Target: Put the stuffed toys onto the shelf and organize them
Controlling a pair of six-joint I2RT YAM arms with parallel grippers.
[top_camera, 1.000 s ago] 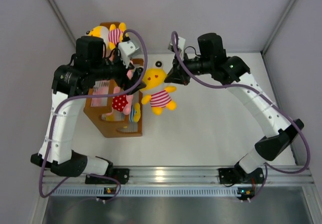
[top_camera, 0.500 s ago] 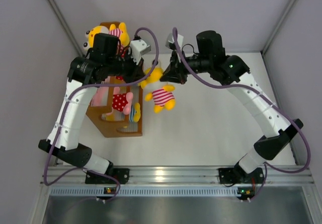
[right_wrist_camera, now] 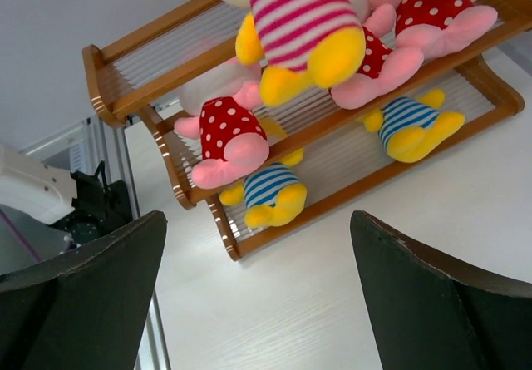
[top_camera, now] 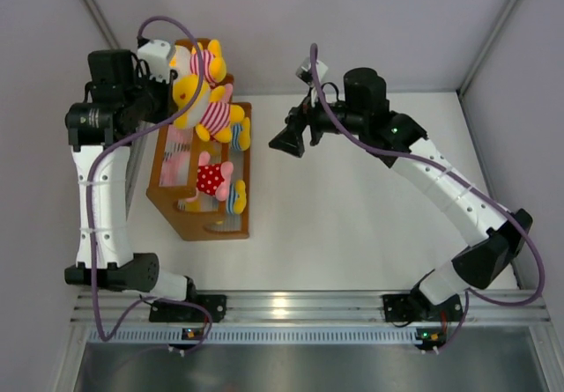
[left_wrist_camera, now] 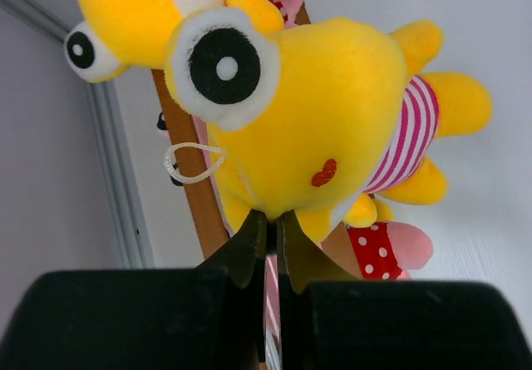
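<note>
While the left claw point(left_wrist_camera: 272, 227) keeps its two dark fingers pressed together on a fold of plush under a yellow head, the pink-striped toy point(left_wrist_camera: 332, 112) sits in that pinch over the far end of the shelf point(top_camera: 189, 218). Whether its feet rest on a rail cannot be told.

Around it, all relative to the shelf:
- Far end: second yellow-headed toy point(top_camera: 210, 60), also pink-and-white striped, just beyond the held one. The left wrist view shows the two heads side by side; contact not clear.
- Edge facing the open counter point(top_camera: 352, 225): blue-striped toy point(top_camera: 240, 134), just beside the held toy's feet.
- Middle stretch: red-dotted toy point(top_camera: 210, 179), pink feet pointing toward the counter side.
- Near end, lowest tier: another blue-striped toy point(top_camera: 236, 198).
- The right wrist view shows three red-dotted dolls above the lowest tier and both blue-striped ones on it. The held toy's striped body and yellow feet hang in front of the upper tiers and hide part of them.

White loop point(left_wrist_camera: 193, 160) of cord lies against the shelf's brown wood, beside the held head.

Purple cable point(top_camera: 164, 20) of the left arm arcs over the shelf's far end and crosses the toys there in the top view.

Right claw point(top_camera: 286, 141): fingers spread wide, nothing between them, above bare counter on the shelf's open side, well apart from it and facing it.
</note>
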